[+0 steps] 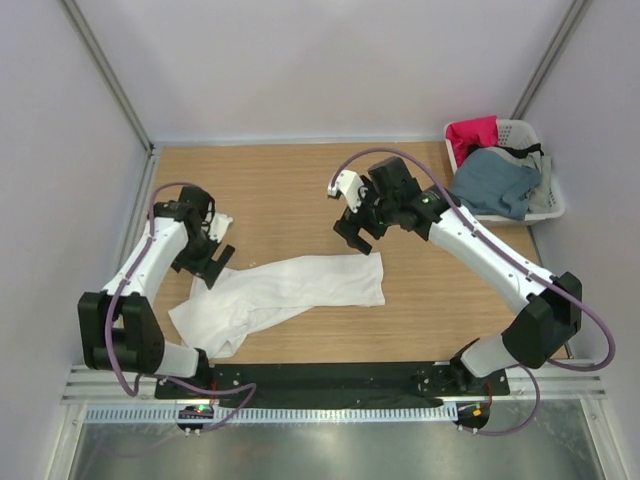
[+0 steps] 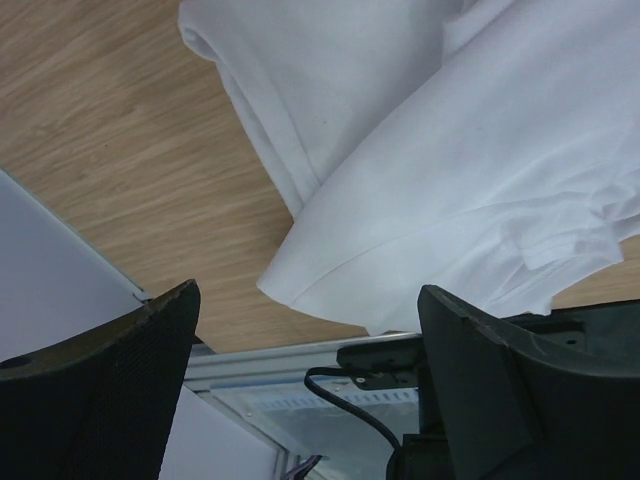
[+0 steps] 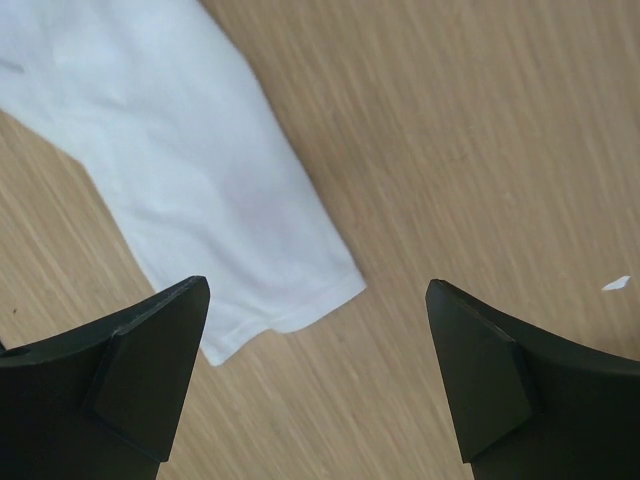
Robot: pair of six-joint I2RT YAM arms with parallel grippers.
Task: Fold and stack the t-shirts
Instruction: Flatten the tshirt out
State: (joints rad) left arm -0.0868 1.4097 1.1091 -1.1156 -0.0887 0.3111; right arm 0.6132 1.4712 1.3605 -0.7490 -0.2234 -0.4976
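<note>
Top external view is showing you the white t-shirt (image 1: 290, 290) lying part-folded and skewed on the table (image 1: 290, 190), with a long band running to its right end and a bunched, layered mass at its near-left end. The left gripper (image 1: 210, 262) is hovering just off the shirt's left end, jaws spread wide, nothing in them. The right gripper (image 1: 358, 232) is hanging over the shirt's far-right corner, likewise gaping and empty. Risk 1: in the left wrist view several plies are overlapping under the left gripper (image 2: 305, 300), so if you are closing there you are likely pinching only the top ply, or the whole stack, and dragging the fold askew. Risk 2: in the right wrist view the right gripper (image 3: 318, 290) is straddling the corner with about half bare wood between its fingers, so a straight descent is probably closing on table rather than cloth. Risk 3: unequal pulls from the two ends are liable to be twisting the band. The slate blue t-shirt (image 1: 492, 182) and red-pink t-shirt (image 1: 472, 135) are sitting in the basket (image 1: 522, 127), well apart to the far right of the white t-shirt.
</note>
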